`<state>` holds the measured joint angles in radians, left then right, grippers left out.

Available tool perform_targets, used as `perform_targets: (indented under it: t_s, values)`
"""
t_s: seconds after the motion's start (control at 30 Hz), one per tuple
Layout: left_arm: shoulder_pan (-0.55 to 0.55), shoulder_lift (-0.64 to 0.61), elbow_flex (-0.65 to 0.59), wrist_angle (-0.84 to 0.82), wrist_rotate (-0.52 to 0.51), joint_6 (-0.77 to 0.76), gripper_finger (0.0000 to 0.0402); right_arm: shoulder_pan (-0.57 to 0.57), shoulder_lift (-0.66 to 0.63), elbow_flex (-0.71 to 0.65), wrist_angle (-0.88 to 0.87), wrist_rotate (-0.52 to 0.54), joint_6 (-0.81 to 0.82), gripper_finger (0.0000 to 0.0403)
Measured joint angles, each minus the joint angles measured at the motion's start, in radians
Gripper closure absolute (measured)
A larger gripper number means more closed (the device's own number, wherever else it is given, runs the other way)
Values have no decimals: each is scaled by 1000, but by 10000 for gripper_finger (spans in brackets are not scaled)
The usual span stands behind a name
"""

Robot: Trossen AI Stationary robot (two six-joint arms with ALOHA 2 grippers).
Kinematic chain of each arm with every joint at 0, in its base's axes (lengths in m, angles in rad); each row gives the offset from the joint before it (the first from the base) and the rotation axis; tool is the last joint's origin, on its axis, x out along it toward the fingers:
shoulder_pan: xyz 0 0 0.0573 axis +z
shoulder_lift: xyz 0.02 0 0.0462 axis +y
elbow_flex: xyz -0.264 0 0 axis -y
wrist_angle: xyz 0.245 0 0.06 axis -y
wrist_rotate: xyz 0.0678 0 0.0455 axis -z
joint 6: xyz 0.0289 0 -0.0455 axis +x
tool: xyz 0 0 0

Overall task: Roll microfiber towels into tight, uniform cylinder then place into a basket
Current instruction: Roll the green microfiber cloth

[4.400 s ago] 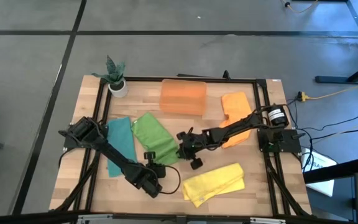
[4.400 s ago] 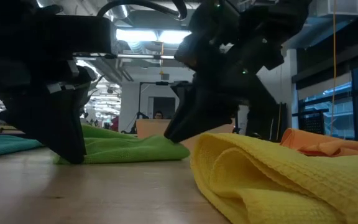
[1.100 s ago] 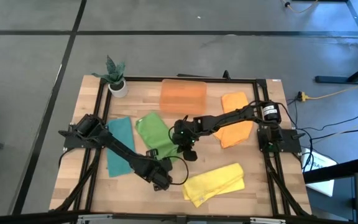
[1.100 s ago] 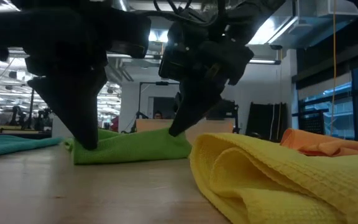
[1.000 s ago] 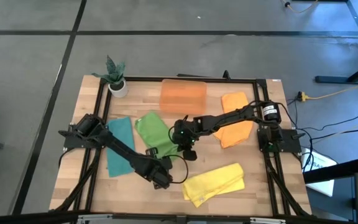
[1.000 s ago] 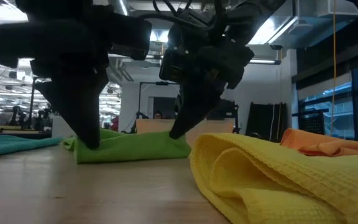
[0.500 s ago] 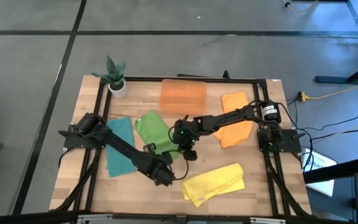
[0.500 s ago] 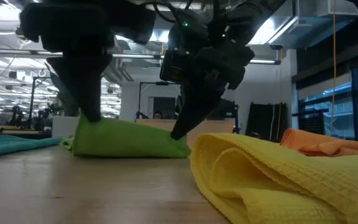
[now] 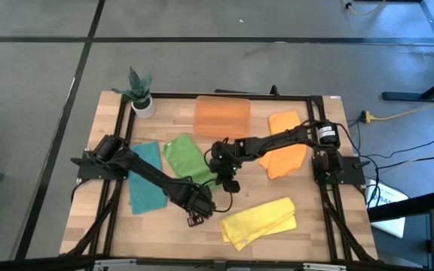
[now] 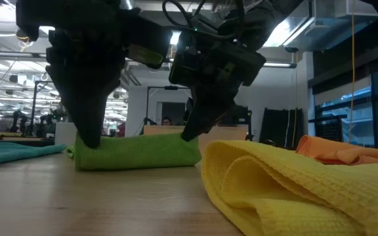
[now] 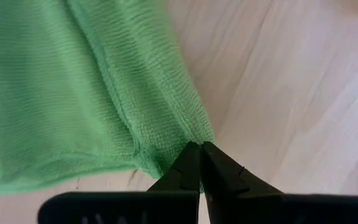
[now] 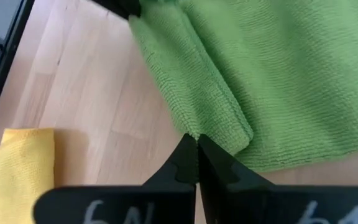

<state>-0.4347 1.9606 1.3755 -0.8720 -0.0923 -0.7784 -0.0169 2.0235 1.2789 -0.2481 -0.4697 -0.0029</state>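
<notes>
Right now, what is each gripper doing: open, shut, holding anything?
Left gripper: shut on a corner of the green towel.
Right gripper: shut on the green towel's folded edge.

Green towel (image 11: pixel 73 93): matt, ribbed microfiber cloth. Table (image 12: pixel 86 99): smooth pale wood planks. Basket (image 9: pixel 221 117): translucent orange plastic.

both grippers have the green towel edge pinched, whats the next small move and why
Probably carry the pinched edge a little further over the towel, toward the basket side. The left gripper and right gripper are each shut on a corner of the green towel's near fold, and the rest lies flat and unrolled, so the roll has barely begun.
</notes>
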Motion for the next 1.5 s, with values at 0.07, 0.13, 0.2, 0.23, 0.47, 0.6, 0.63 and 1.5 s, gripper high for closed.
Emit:
perform_targets:
  t_s: [0.07, 0.13, 0.2, 0.23, 0.47, 0.6, 0.63, 1.5]
  values:
    - [0, 0, -27, 34, 12, 0, 401, -6, 0, 0, 11, 0, 2, 400]
    - [2, 0, -53, 67, 24, 0, 401, -10, 0, 0, 25, 7, 21, 400]
    - [7, -1, -73, 90, 25, 0, 401, -11, 0, 0, 34, 53, 25, 400]
    - [8, -1, -80, 95, 25, -1, 401, -11, 0, 0, 37, 83, 26, 400]
    - [20, -2, -84, 113, 48, 21, 401, -13, 0, 0, 79, 136, 26, 400]
    - [25, -2, -84, 122, 56, 57, 401, -21, 0, 0, 102, 136, 27, 400]
    - [27, -2, -84, 123, 61, 57, 401, -23, 0, 0, 106, 136, 28, 400]
    - [42, 0, -85, 121, 9, 112, 401, -73, 103, 2, 216, 117, 46, 400]
